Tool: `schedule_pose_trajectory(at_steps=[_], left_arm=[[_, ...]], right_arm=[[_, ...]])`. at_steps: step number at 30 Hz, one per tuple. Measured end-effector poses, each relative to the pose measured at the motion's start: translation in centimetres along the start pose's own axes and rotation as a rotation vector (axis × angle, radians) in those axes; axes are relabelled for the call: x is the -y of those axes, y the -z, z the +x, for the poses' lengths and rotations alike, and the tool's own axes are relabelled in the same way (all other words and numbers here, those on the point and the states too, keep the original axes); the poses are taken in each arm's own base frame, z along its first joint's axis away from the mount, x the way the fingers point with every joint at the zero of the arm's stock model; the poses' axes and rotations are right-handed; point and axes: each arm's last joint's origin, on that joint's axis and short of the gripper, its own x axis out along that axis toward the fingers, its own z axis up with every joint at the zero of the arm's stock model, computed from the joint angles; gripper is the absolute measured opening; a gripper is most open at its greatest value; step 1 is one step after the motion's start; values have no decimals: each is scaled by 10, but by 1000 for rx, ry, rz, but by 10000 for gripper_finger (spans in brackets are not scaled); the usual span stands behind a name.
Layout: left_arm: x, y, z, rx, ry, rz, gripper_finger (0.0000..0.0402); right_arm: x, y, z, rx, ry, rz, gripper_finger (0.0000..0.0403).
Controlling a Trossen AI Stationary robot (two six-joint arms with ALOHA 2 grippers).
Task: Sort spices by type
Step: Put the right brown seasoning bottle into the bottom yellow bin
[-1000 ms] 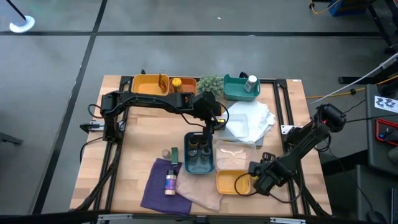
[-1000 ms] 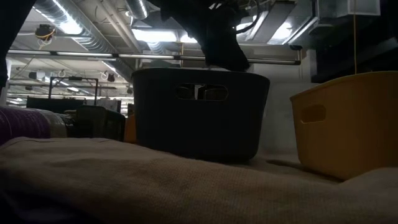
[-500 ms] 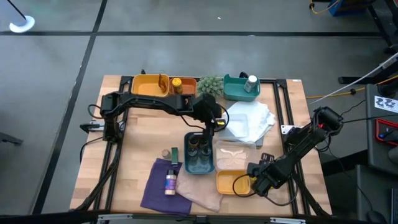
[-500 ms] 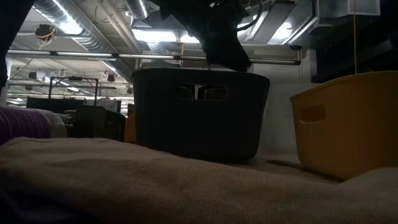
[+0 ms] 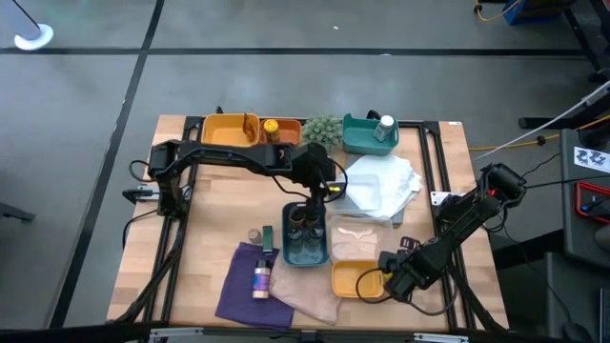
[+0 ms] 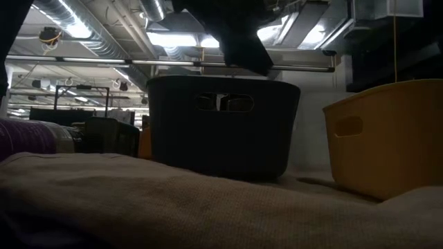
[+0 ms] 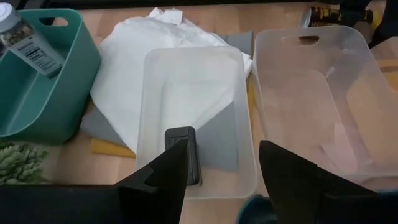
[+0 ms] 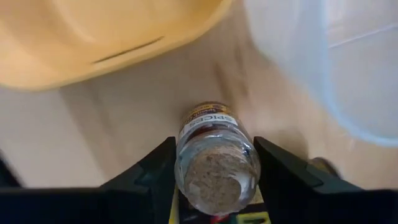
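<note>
My right gripper [image 5: 386, 276] is at the right end of the yellow tray [image 5: 355, 278], near the table's front edge. It is shut on a clear spice jar [image 8: 214, 155] with a white label and grey-brown spice. My left gripper [image 5: 317, 186] is open and empty [image 7: 221, 180], above the far end of the dark blue tray [image 5: 305, 255], in which several dark-lidded jars [image 5: 303, 225] stand. Another jar [image 5: 259, 279] lies on the purple cloth [image 5: 238, 291], and a small jar and a green box stand left of the blue tray. A white bottle [image 5: 385, 126] stands in the teal tray [image 5: 360, 138]. My right gripper pinches the jar's round sides [image 8: 186, 163] between its two fingers. The jar lies along the fingers, its glass bottom toward the wrist and its labelled end [image 8: 208, 115] pointing away, beside the yellow tray [image 8: 93, 31]. Whether it is clear of the table, I cannot tell.
Two clear trays [image 5: 360, 238] [image 7: 193, 124] and a white cloth [image 5: 386, 186] lie right of the blue tray. An orange tray [image 5: 229, 129] with an orange jar [image 5: 271, 127] and a green spiky plant [image 5: 322, 129] stand along the far edge. A beige cloth [image 5: 305, 293] lies at the front.
My left gripper has shifted a little toward the table's left, staying above the far end of the blue tray. My right gripper has crept slightly toward the yellow tray with the jar.
</note>
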Motion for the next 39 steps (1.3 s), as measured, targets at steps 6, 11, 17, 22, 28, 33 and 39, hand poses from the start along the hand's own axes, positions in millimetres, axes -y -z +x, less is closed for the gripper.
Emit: schedule_pose_trajectory(at_steps=[6,11,17,22,28,33,39], left_arm=[[0,0,-10,-14,1,-1,180],[0,0,-10,-17,2,-1,180],[0,0,-10,-19,2,0,180],[0,0,-10,-21,2,4,180],[0,0,-10,-21,2,4,180],[0,0,-10,-21,2,-11,180],[1,3,-10,-47,4,-24,180]], right_arm=[[-7,-2,-11,-30,-42,-11,182],[-13,-4,-33,-46,-35,-14,186],[-25,-8,-69,-20,-71,-17,186],[-33,-15,-90,110,-95,-17,187],[-33,-25,-93,249,-68,-6,188],[-31,-41,-87,279,-39,-29,188],[-33,-61,-66,198,-35,-94,191]])
